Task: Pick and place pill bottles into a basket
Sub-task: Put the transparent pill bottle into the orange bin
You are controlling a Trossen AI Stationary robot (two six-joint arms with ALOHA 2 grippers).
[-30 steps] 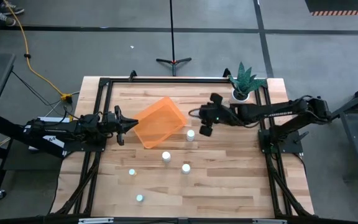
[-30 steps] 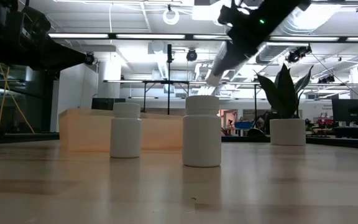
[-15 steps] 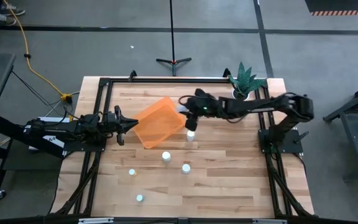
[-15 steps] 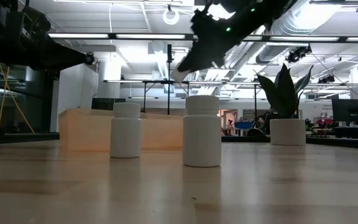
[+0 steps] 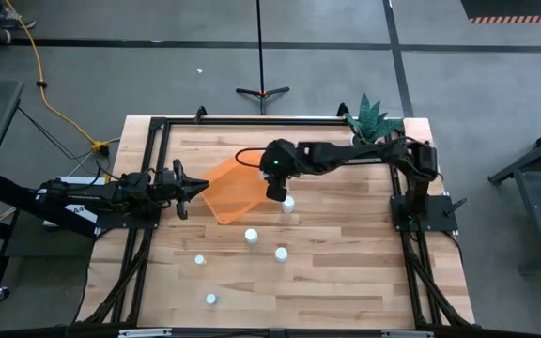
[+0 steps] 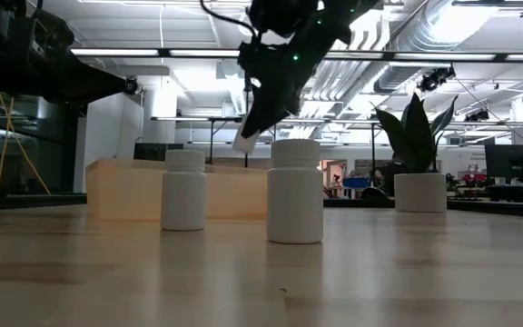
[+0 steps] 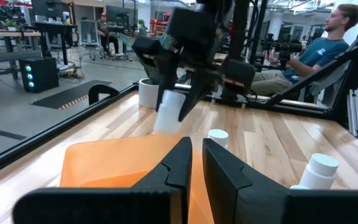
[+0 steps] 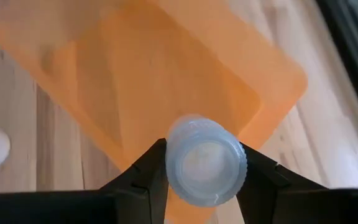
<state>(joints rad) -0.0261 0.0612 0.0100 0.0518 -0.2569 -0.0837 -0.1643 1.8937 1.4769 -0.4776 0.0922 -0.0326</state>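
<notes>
The orange basket rests flat on the table, left of centre. My right gripper hangs over the basket's right edge, shut on a white pill bottle, which also shows in the low view. One bottle stands on its base just right of the basket. Several more stand nearer the front. My left gripper is at the basket's left corner, its fingers nearly together. My left gripper comes level from the table's left at the basket's left rim. Its fingers are in the air, touching nothing, and only a narrow gap shows between them. The basket stays flat on the table. My right gripper pinches the bottle's round sides between its two fingers, near the ribbed end. The fingers point down, slanting. The bottle hangs below them, tilted and lifted clear over the basket's right edge.
A white pot with a green plant stands at the far right corner. A black frame runs along the table's edges. Bare wood lies right of the standing bottles. People sit beyond the table.
My right gripper has carried the bottle toward the table's left, from near the plant to above the basket's right edge, and has come down a little. The bottle has stayed in its hold.
</notes>
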